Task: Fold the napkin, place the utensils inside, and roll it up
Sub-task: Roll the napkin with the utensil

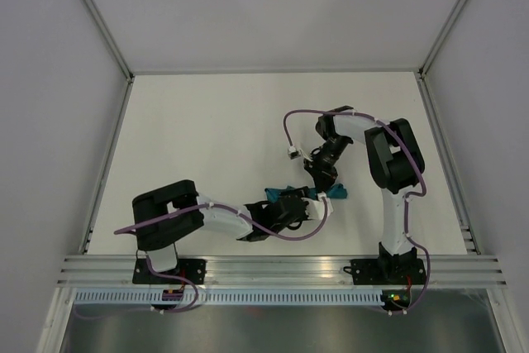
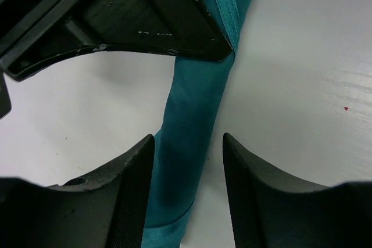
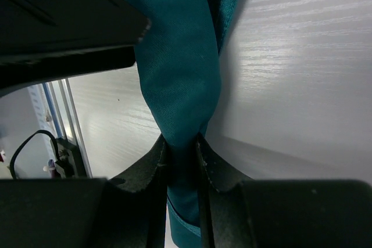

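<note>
Finds the teal-green, thin, slightly shiny cloth napkin (image 1: 335, 193) already rolled into a slim tube on the white table (image 1: 207, 138), toward 4 o'clock of the table's middle and largely hidden under both wrists. Records the right gripper (image 3: 181, 140) pinched tight on the tube, cloth bunched between the pads. Records the left gripper (image 2: 188, 140) spread apart, straddling the tube running 6 to 1 o'clock, pads just beside the cloth and not clamping.

Sees no slim metal utensils anywhere; cannot tell whether wrapped inside.

Judges unrolling the main risk: with a single pinch point, releasing or lifting likely lets the slick cloth spring loose along its hem. Flags a second risk: closing the left pads off-centre may drag the tube sideways, or tilt it enough to slide any cutlery out of an open end. Notes close quarters between the two grippers; contact possible.
</note>
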`<state>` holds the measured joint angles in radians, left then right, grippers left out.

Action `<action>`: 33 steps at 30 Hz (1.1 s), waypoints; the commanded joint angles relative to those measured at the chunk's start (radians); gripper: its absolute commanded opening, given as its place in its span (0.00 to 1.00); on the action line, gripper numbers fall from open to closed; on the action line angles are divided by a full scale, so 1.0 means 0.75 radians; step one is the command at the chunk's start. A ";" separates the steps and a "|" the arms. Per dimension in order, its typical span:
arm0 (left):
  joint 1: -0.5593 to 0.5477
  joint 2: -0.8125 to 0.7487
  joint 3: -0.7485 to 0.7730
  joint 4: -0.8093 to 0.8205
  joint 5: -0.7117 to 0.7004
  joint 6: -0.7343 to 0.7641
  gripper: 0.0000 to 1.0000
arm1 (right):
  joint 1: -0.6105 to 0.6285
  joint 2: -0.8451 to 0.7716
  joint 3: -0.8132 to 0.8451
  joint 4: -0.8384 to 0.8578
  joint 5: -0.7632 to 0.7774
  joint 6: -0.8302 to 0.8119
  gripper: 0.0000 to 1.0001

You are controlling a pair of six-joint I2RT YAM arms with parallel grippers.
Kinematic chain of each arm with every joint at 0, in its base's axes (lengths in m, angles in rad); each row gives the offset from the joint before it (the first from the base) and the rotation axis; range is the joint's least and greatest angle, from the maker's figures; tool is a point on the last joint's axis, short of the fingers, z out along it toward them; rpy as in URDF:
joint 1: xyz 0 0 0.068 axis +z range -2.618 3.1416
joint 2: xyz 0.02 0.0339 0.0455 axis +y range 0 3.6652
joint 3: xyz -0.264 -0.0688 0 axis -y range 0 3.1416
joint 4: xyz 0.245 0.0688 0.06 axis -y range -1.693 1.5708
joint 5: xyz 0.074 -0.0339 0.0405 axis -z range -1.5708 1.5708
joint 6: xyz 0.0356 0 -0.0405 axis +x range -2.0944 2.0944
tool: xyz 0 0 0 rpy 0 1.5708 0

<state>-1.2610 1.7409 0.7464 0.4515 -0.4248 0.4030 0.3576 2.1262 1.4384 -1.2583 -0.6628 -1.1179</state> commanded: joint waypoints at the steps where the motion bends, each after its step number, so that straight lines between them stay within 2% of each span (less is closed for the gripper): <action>1: -0.004 0.082 0.070 0.034 0.035 0.131 0.56 | -0.004 0.116 -0.036 0.148 0.160 -0.090 0.10; 7: 0.031 0.176 0.105 0.016 0.084 0.129 0.56 | -0.008 0.129 -0.024 0.142 0.162 -0.090 0.11; 11: 0.082 0.193 0.109 -0.058 0.165 0.082 0.52 | -0.008 0.129 -0.012 0.125 0.160 -0.090 0.11; 14: 0.088 0.203 0.138 -0.125 0.214 0.056 0.37 | -0.010 0.133 0.003 0.117 0.156 -0.090 0.12; 15: 0.088 0.211 0.146 -0.168 0.249 0.040 0.27 | -0.011 0.133 0.005 0.117 0.154 -0.086 0.13; 16: 0.088 0.215 0.160 -0.189 0.270 0.033 0.23 | -0.011 0.131 0.009 0.117 0.152 -0.082 0.15; 18: 0.088 0.223 0.177 -0.256 0.329 0.009 0.13 | -0.015 0.125 0.015 0.131 0.141 -0.048 0.26; 23: 0.098 0.227 0.218 -0.365 0.445 -0.040 0.02 | -0.029 0.023 0.005 0.272 0.117 0.081 0.61; 29: 0.149 0.223 0.236 -0.448 0.560 -0.118 0.02 | -0.084 -0.213 -0.063 0.597 0.115 0.408 0.73; 33: 0.206 0.217 0.269 -0.510 0.711 -0.187 0.02 | -0.184 -0.305 -0.073 0.722 0.111 0.582 0.75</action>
<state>-1.1324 1.8694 0.9459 0.2501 -0.0601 0.3775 0.2760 1.9678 1.3872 -0.9089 -0.6014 -0.8215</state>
